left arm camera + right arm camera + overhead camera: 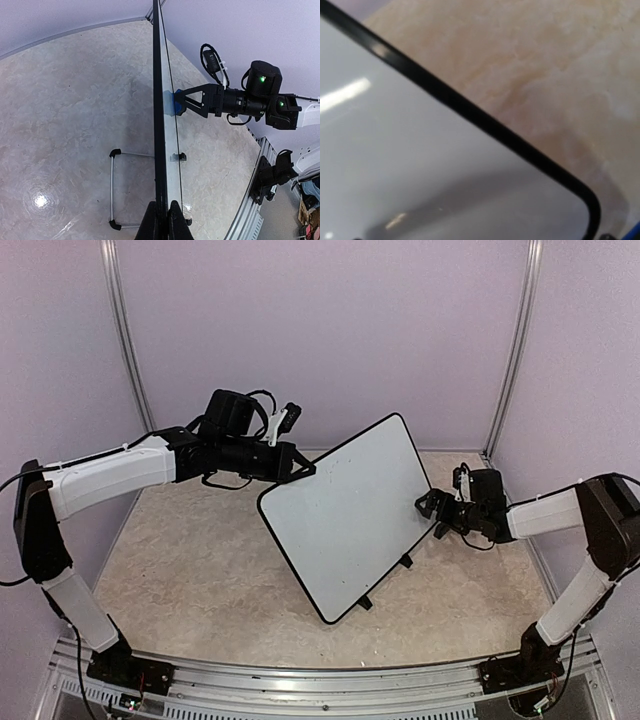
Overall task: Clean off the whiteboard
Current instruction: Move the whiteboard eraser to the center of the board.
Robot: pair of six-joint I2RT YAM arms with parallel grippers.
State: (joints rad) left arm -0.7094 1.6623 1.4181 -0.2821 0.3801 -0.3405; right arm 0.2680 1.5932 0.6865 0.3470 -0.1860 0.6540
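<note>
The whiteboard (345, 510) looks stiff and slippery. The left tool (164, 207) pinches its rim, a good spot. The right tool (182, 102) is wide open.

Pale lilac walls close the space on three sides: a back wall (320, 330) well beyond the left gripper (305, 468), a left side wall (50, 340) out past it, and a right side wall (590, 340) out past the right gripper (430, 508). Where the walls meet, a slim grey metal left post (125, 330) stands upright behind the left gripper and a matching right post (515, 340) behind the right gripper. Under both grippers lies the desk (200, 570), its top a beige, marbled stone pattern. On the near side of both grippers a ribbed aluminium rail (330, 685) runs along the desk's edge. In the left wrist view a small bright spot of reflected light (40, 201) glints on the desk, off to one side of that gripper; elsewhere the lighting is soft and even.
</note>
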